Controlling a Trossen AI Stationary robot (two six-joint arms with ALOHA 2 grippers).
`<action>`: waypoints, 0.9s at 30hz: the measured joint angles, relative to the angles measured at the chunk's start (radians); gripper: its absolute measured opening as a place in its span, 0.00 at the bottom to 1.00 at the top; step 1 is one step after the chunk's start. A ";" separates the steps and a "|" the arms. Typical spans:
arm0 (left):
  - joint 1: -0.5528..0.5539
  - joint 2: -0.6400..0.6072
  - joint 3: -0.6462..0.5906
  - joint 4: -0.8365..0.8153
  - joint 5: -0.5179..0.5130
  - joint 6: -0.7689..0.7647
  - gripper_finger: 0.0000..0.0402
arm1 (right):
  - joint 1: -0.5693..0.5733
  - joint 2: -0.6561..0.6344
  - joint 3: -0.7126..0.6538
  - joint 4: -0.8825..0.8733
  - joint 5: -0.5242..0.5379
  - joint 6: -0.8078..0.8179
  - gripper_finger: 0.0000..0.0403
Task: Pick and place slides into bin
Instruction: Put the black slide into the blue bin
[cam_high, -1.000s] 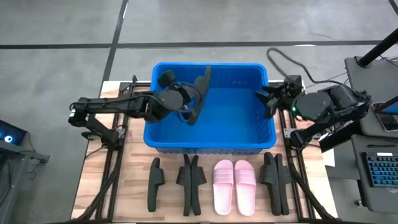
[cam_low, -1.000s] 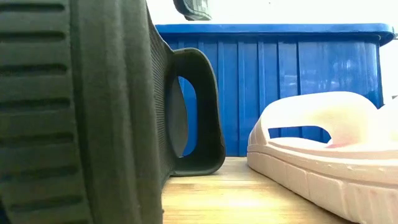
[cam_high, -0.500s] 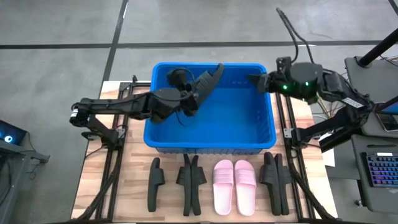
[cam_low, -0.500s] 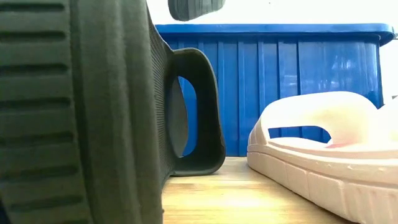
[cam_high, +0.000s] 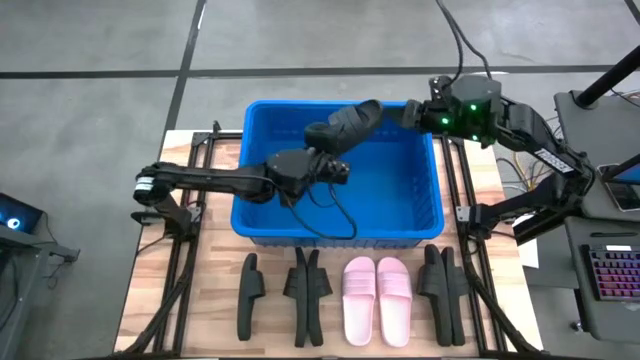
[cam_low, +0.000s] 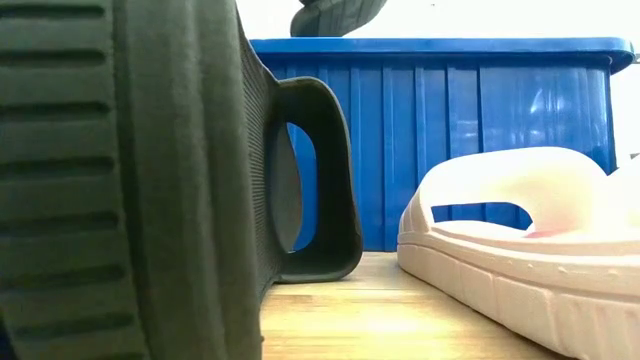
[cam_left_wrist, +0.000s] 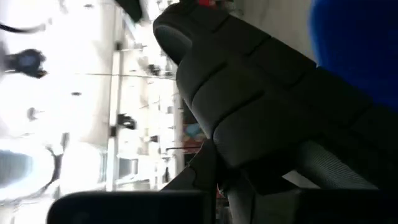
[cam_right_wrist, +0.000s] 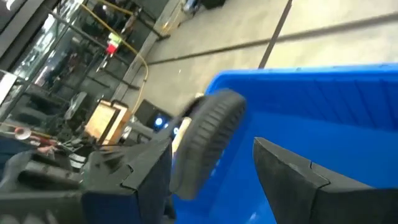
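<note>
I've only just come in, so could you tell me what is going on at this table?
The left gripper, shut on a black slide, holds it up over the blue bin. The right gripper is open at the bin's far right corner, its fingers pointing at the slide's free end. Nothing is lying in the bin. On the table in front of it wait the pink pair and five more black slides.

place: probably robot lab/workshop | cues: concrete floor (cam_high: 100, 40); keyboard (cam_high: 612, 275); cables (cam_high: 455, 30)
</note>
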 joint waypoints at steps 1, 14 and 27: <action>0.000 0.006 0.000 0.028 -0.003 0.036 0.00 | -0.008 0.004 0.000 0.002 -0.019 0.000 0.53; 0.002 0.046 0.000 0.153 0.032 0.178 0.00 | -0.021 0.025 0.000 -0.003 -0.045 -0.039 0.52; 0.003 0.033 0.000 0.192 0.085 0.099 0.00 | -0.036 0.035 -0.002 -0.002 -0.040 -0.164 0.07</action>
